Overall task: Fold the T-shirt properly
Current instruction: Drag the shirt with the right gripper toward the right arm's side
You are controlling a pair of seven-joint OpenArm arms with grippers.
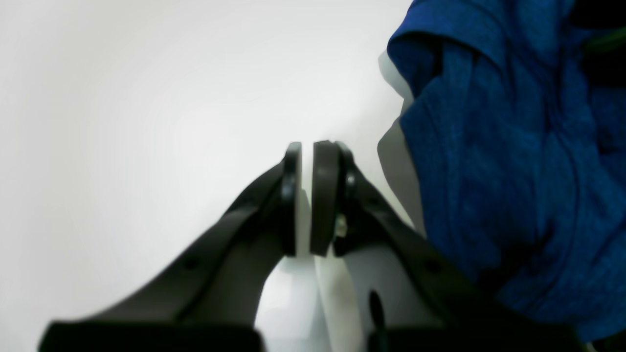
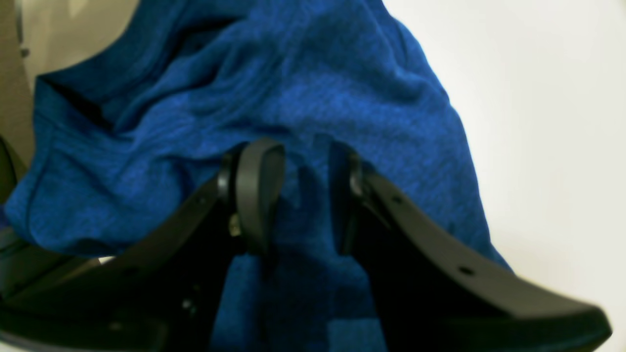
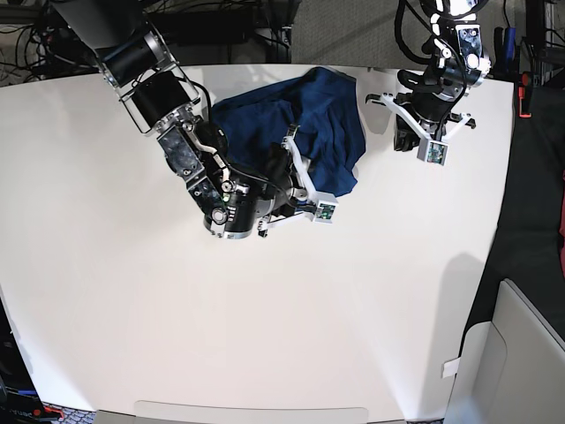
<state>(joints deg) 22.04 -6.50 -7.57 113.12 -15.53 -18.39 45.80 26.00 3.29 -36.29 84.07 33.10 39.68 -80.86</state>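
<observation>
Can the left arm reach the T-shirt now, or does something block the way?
Probably yes. The left gripper, shut and empty, hovers over bare table right beside the T-shirt, with nothing between them. The right gripper works at the opposite edge.

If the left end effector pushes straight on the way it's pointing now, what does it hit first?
Probably the bare white table. The left end effector, jaws nearly shut and empty, points at tabletop, with the T-shirt off to its side. Depth is unclear, so it may graze the shirt's edge.
</observation>
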